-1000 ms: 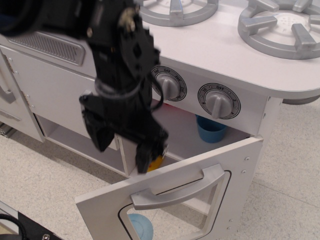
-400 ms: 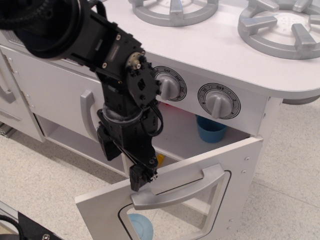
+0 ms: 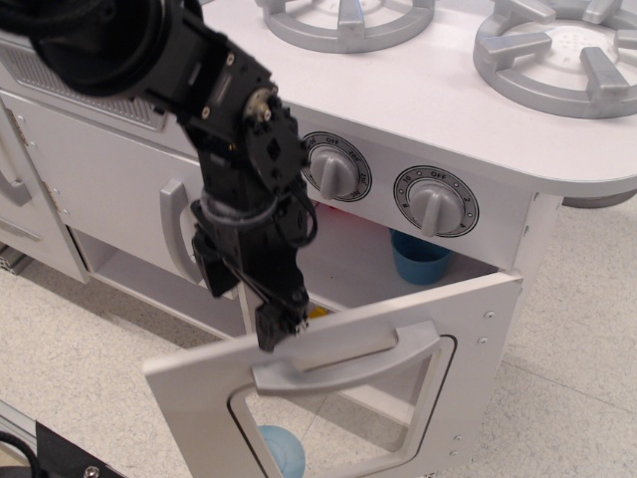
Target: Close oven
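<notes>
Here the white oven (image 3: 328, 398) stands partly open, its windowed door with the grey handle (image 3: 343, 363) swung outward below the knobs; the end effector (image 3: 279, 324) presses its top edge, fingers seemingly narrow, gripping nothing.

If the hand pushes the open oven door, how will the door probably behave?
The oven door looks like a stiff flat panel, so it should not bend. It seems hinged on the right side, so it will probably swing, not slide. The hand touches near its top edge, above the grey handle; the smooth surface may let it slip.
</notes>
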Available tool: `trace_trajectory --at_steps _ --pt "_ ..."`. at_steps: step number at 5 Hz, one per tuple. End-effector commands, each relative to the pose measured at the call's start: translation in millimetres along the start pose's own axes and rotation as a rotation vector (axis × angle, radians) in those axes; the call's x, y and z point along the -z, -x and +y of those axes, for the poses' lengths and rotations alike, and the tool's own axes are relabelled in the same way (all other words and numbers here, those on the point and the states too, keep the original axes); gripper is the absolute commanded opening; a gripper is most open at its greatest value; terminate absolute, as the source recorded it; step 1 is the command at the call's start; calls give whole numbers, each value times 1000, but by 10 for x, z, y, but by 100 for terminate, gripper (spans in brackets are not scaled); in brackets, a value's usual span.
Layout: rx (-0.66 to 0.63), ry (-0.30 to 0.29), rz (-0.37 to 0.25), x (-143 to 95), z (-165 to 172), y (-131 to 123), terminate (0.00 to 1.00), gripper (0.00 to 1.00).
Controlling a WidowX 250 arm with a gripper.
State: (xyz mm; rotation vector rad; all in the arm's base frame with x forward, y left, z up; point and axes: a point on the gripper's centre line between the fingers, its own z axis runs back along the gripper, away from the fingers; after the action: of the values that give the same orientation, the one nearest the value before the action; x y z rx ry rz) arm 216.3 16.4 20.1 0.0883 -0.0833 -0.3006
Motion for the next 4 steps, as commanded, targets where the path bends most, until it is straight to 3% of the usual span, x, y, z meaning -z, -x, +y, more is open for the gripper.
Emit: trace_trajectory --at_steps 1,2,3,4 --pt "-103 -27 -48 -131 313 -195 0 100" --pt "-124 9 -92 -414 366 -198 0 100" --pt "-132 63 -92 -650 361 -122 0 100" --pt "-123 54 -82 -517 182 4 0 100"
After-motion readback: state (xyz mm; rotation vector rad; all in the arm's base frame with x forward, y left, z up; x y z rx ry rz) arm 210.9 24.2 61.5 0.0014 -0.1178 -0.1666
